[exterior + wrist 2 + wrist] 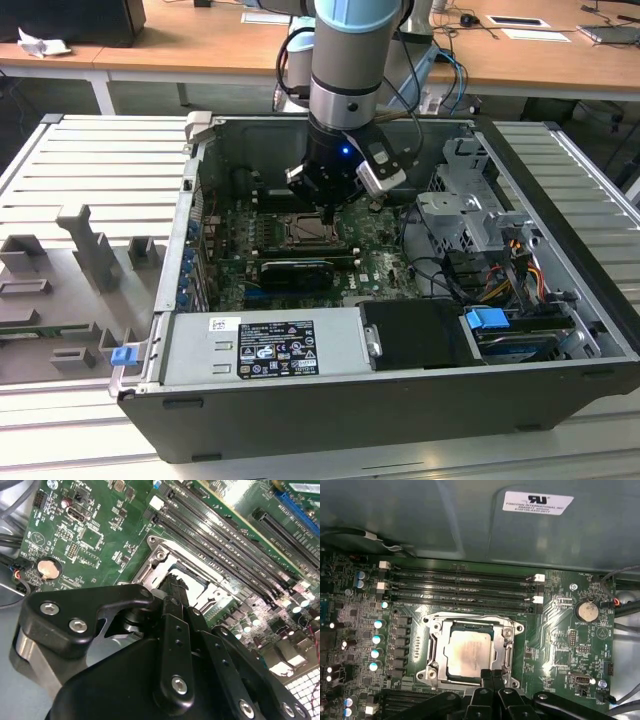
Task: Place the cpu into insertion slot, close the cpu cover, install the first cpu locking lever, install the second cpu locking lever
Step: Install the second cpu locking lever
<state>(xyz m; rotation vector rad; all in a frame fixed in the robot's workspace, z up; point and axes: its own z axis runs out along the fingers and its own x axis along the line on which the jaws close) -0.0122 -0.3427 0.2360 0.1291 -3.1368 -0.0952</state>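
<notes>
The cpu point(469, 652), a pale grey square chip, lies flat in the insertion slot point(431, 630) on the green motherboard. The silvery cpu cover point(506, 645) lies down around the chip's edges, with the chip showing through its window. My gripper point(492, 674) is shut, its two black fingertips pressed together with nothing seen between them. It hovers at the socket's edge, right by the cover frame. In the second wrist view the gripper point(172, 582) hides part of the insertion slot point(200, 582). In the exterior view the gripper point(326, 213) hangs inside the open computer case, over the insertion slot point(300, 232).
Long black memory slots point(465, 587) run beside the socket, and a coin battery point(586, 611) sits farther off. The case holds a power supply point(265, 345), a drive cage point(470, 215) and loose cables point(450, 275). A grey fixture tray point(80, 260) lies on the exterior view's left.
</notes>
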